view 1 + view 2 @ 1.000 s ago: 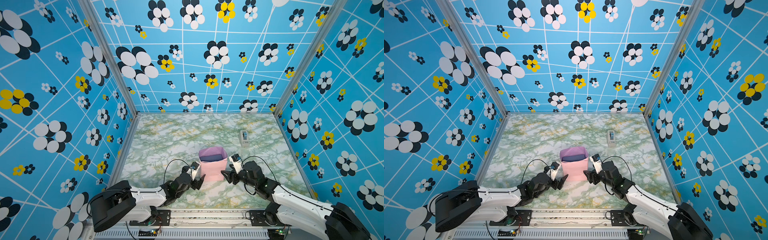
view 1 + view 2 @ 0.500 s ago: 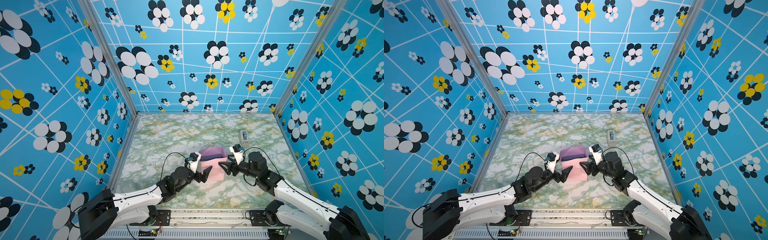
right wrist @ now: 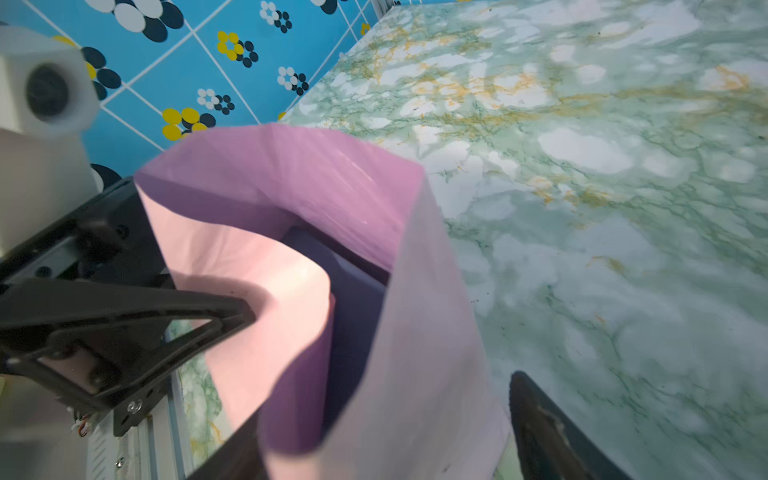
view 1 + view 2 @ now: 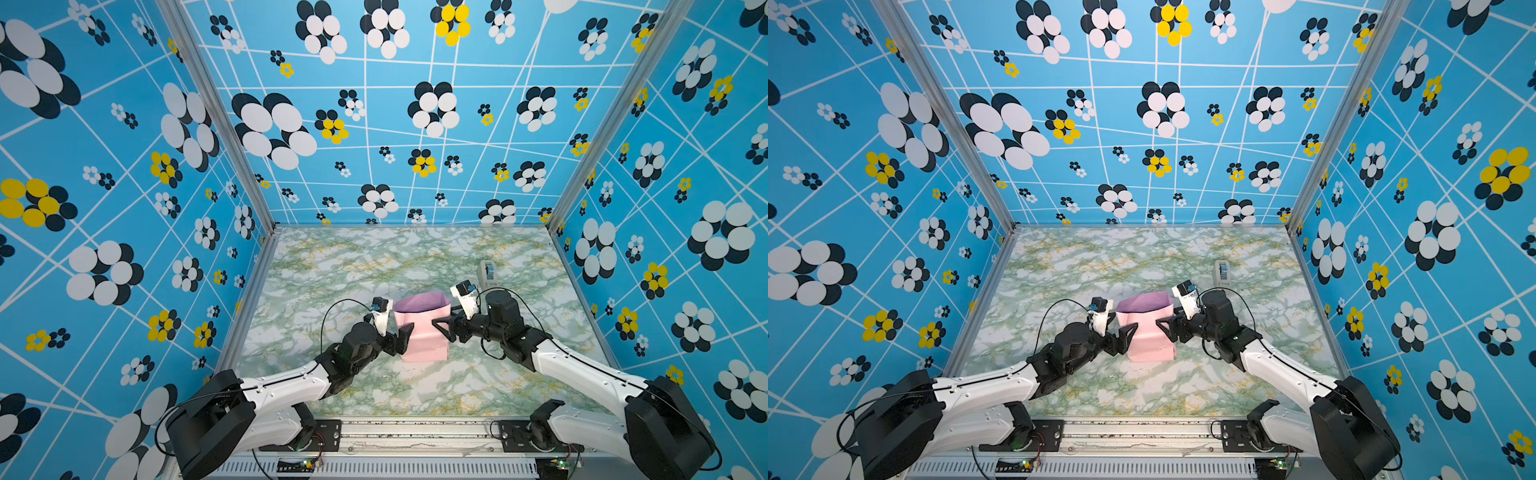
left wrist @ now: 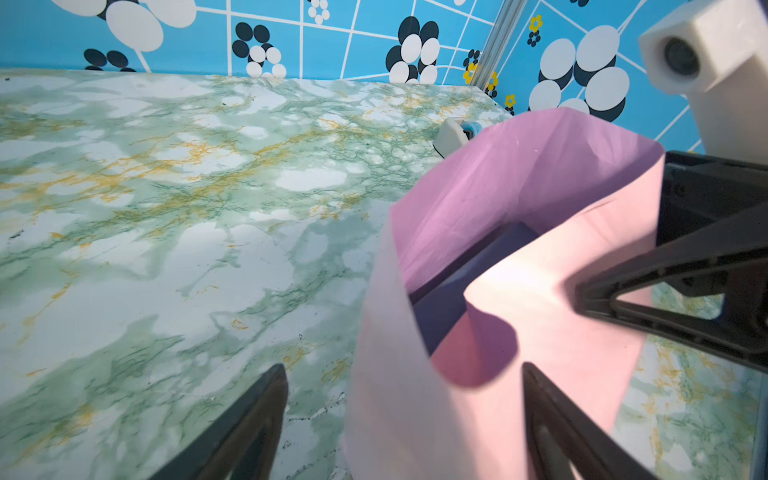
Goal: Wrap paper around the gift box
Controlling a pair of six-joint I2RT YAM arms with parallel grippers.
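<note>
In both top views the paper [image 4: 424, 338] [image 4: 1148, 343] stands on the tabletop [image 4: 332, 270] [image 4: 1067, 270], in the near half around the middle. It is folded up into an open sleeve, pink outside and lilac inside. You cannot see the box from here. Your left fingers [image 4: 404, 332] [image 4: 1127, 332] sit at the sleeve's left wall and your right fingers [image 4: 442, 326] [image 4: 1163, 326] at its right wall. A tape dispenser [image 4: 487, 270] [image 4: 1222, 270] stands apart, far and right of the paper.

In the left wrist view your left fingers [image 5: 266, 407] are spread wide. One is over bare tabletop, the other is in front of the pink near flap, and the sleeve's left wall rises between them unpinched. The box [image 5: 440, 307] lies inside the sleeve, its navy surface showing between the lilac far wall and the pink flap. A right finger's tip lies against that flap from the other side.

In the right wrist view your right fingers [image 3: 540, 415] are also spread, with the sleeve's right wall between them and nothing pinched. The box [image 3: 357, 324] shows dark inside. A left finger's tip touches the pink flap.
</note>
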